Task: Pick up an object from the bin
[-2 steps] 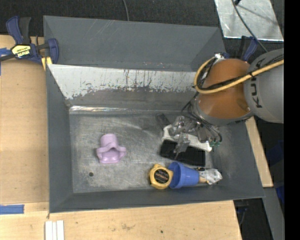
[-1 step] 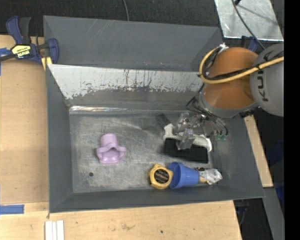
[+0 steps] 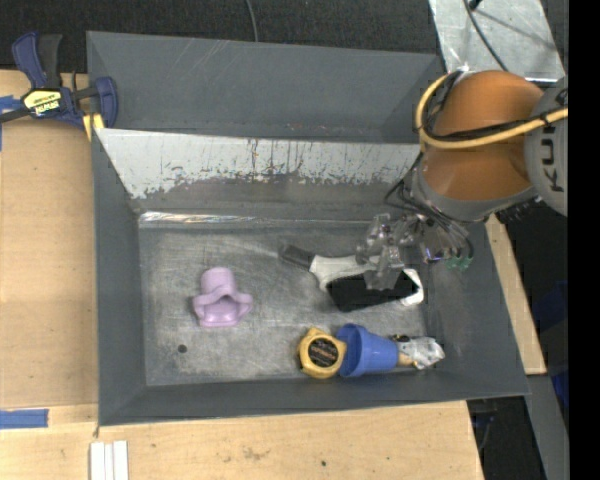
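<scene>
Several small things are lying in the grey bin. At its right side the gripper is hanging directly over a black-and-white object, at that object's rear edge. Whether it is gripping the object or standing open, I cannot tell. A purple piece is lying well to the left.

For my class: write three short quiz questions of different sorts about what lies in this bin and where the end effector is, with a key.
1. True or false: the lilac object lies in the left part of the bin, apart from the other things.
2. The end effector is over which thing? A the lilac object; B the black and white object; C the blue and yellow object.
3. Fill in: the blue and yellow object lies by the bin floor's ____ edge in the view (upper or lower).
Key: 1 true; 2 B; 3 lower.
</scene>
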